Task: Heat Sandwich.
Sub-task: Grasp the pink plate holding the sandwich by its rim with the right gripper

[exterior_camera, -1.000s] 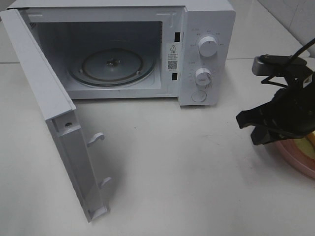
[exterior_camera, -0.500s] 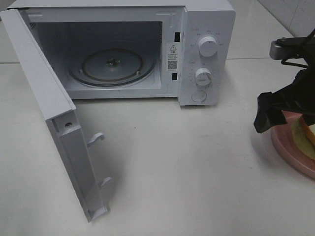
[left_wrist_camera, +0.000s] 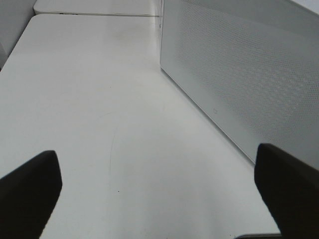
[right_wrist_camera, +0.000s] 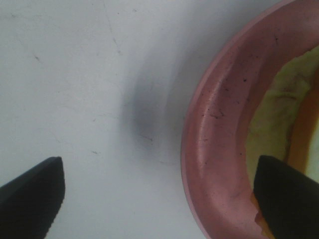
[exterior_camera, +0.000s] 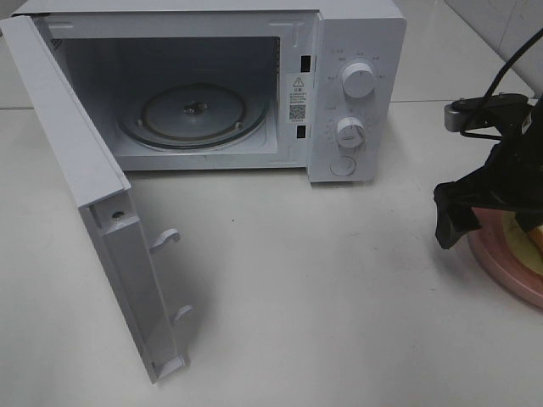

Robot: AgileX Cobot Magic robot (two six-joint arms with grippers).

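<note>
Door open, oven waiting: the microwave [exterior_camera: 356, 51] stands with its door [exterior_camera: 85, 195] swung wide and the glass turntable [exterior_camera: 193, 114] bare. The sandwich [exterior_camera: 519, 236] sits on its pink plate [exterior_camera: 501, 275] at the right edge of the counter [exterior_camera: 322, 297], well apart from the oven. The right gripper [right_wrist_camera: 159, 199] hovers over the plate's rim, jaws spread, holding nothing. The left gripper [left_wrist_camera: 159, 194], jaws also spread, hangs beside a perforated white panel of the microwave. Grasping, loading, closing and starting all appear to remain.
</note>
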